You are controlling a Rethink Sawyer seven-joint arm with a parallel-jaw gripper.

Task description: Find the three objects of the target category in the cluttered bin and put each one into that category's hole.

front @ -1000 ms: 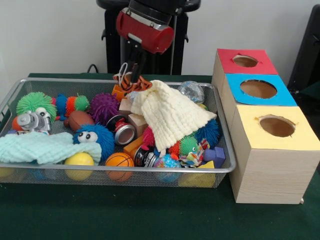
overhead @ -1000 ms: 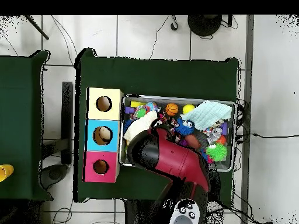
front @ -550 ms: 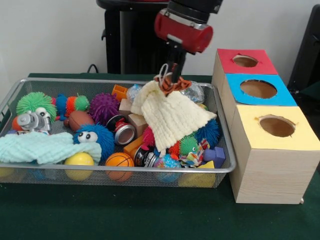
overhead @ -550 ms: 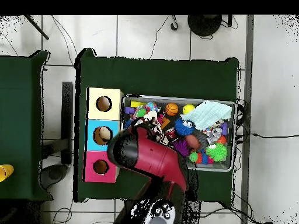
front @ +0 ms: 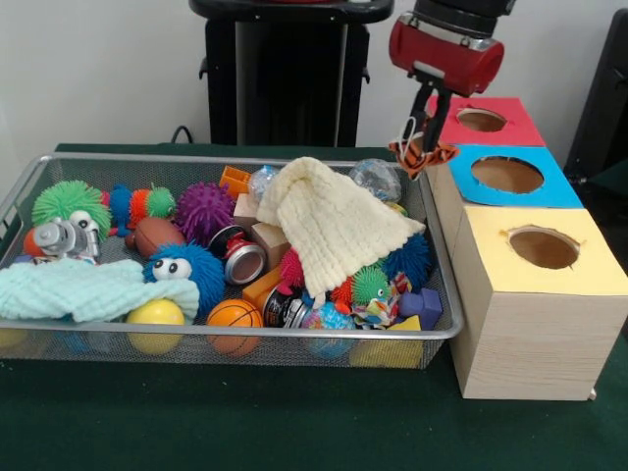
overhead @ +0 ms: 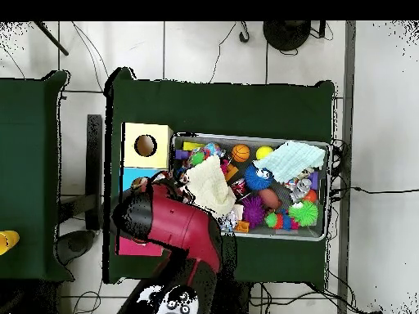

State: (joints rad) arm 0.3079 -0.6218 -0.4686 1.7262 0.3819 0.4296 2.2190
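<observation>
We see the black end effector (front: 424,147) pinching a small orange-and-black striped soft toy (front: 422,157) with a white loop, hanging clear above the wire mesh bin (front: 235,339) at its 2 o'clock corner, just beside the blue-topped wooden box (front: 510,177), between the bin and the boxes. We judge it light, floppy and likely to swing; hold its bunched middle, not the loop. The cream knitted cloth (front: 334,221) lies in the bin on the green counter (front: 245,422).

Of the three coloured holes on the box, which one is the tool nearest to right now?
The blue-topped hole, the middle one in the front view. The tool, carrying a small orange toy, hangs at the box's edge beside the blue top.
</observation>
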